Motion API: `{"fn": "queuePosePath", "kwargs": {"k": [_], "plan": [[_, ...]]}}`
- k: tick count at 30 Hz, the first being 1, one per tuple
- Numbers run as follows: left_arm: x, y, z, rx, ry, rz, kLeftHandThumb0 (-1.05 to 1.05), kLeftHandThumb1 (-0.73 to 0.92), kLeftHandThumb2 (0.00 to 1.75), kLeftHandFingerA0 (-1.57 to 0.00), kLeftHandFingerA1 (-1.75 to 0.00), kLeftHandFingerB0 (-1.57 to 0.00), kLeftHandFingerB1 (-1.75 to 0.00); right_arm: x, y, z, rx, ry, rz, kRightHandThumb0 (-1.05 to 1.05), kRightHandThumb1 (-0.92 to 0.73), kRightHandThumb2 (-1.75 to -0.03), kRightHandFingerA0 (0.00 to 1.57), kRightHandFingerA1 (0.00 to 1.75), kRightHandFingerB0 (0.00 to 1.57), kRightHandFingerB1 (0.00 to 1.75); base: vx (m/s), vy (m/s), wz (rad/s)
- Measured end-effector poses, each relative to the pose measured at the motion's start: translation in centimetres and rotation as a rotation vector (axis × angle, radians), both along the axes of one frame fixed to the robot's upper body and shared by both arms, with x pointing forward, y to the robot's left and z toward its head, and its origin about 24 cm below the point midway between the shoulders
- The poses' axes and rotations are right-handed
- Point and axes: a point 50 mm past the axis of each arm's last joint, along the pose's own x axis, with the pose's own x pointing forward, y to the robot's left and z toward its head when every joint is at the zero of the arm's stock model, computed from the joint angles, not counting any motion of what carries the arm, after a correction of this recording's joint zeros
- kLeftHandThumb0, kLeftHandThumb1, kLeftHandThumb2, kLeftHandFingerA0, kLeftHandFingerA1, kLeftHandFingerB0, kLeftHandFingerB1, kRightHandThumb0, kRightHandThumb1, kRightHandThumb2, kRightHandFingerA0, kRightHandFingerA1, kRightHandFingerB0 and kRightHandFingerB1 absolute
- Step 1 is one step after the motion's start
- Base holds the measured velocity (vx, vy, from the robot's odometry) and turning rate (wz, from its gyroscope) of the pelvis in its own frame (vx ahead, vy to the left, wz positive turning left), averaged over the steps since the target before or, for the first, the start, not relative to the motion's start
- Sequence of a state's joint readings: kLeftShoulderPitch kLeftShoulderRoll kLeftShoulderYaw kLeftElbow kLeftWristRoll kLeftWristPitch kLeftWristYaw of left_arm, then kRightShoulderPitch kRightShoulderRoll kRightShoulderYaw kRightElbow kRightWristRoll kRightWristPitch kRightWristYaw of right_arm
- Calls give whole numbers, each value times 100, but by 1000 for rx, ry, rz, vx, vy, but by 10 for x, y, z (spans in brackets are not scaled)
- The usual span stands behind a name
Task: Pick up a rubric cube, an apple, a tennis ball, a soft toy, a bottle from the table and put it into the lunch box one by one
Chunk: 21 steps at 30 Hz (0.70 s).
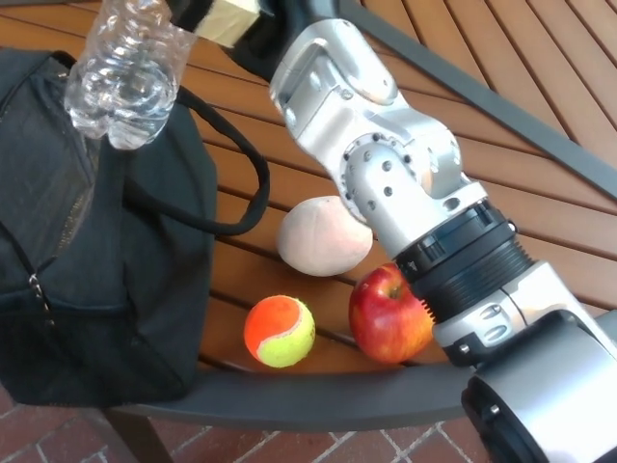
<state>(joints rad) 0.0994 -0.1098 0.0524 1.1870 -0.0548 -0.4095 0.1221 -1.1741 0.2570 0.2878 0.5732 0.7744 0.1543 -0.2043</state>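
The right hand (227, 19) is clamped on the clear plastic bottle (120, 72) at eleven o'clock, above the black lunch box (87, 241). The bottle looks light, slick and crushable, so it is probably best held near its neck.

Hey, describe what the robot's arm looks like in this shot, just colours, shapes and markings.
The right arm is built of rounded silver-grey metal housings with small dark screw holes and a round joint cover. A black ribbed collar rings it, marked with a small white arrow. Toward the top it turns black, with a strip of tan tape.
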Motion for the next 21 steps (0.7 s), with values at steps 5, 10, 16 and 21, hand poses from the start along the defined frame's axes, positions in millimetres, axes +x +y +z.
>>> {"fn": "queuePosePath", "kwargs": {"k": [5, 10, 16, 21], "plan": [[8, -8, 0, -20, -8, -7, -20, 57, 78, -111, -106, -106, -97, -7, 16, 7, -142, -105, -3, -44, -63, -83, 104, 123, 94, 92, 0, 0, 0], [13, -15, 1, -35, -18, -12, -15, 57, 84, -108, -102, -98, -92, -13, 30, 12, -275, -211, -11, -47, -67, -79, 104, 131, 92, 99, 0, 0, 0], [17, -24, 1, -58, -29, -18, -22, 62, 72, -104, -104, -91, -91, -19, 43, 16, -406, -325, -25, -42, -64, -82, 100, 125, 90, 93, 0, 0, 0], [17, -30, 1, -72, -30, -22, -25, 63, 66, -99, -96, -92, -87, -26, 53, 16, -504, -425, -27, -43, -71, -73, 98, 103, 88, 79, 0, 0, 0]]}}
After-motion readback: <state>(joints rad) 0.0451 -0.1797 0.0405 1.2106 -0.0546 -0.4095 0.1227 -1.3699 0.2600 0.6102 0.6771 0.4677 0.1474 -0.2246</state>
